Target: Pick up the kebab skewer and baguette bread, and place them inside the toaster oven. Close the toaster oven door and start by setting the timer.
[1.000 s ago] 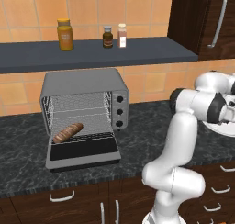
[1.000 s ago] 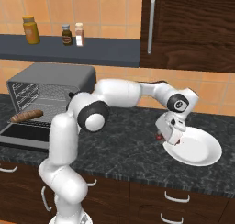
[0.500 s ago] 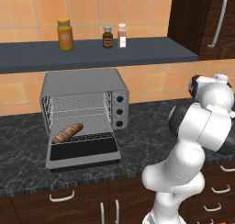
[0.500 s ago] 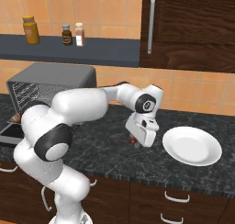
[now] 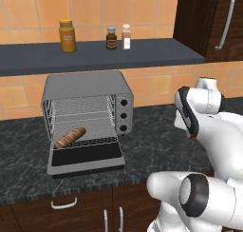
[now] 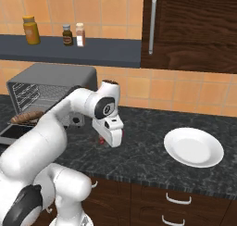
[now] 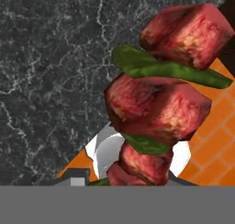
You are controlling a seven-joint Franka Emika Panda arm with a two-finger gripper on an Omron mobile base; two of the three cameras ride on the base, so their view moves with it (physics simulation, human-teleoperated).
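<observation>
Up close in the hand view: kebab skewer (image 7: 158,110), chunky red-brown meat cubes stacked with green pepper slices between them, running from bottom centre up toward the top right corner, with dark speckled counter (image 7: 50,81) behind. Gripper (image 6: 111,139) hanging over the counter in the right base view, a speck of red poking out at its lower edge, so closed on the skewer by every sign, though most of the meat is hidden behind the gripper there. Off to the right, white plate (image 6: 193,147), well apart from the hand. Over at the left, toaster oven (image 5: 88,117), grey box, three black knobs in a column at its right, wire racks on show. Toaster oven door (image 5: 85,155) dropped flat, dark glass facing up. Baguette bread (image 5: 70,137), golden-brown and short, lying aslant at the left front of the cavity. Above, on the dark shelf (image 5: 95,55), three jars (image 5: 111,37) in a row.
</observation>
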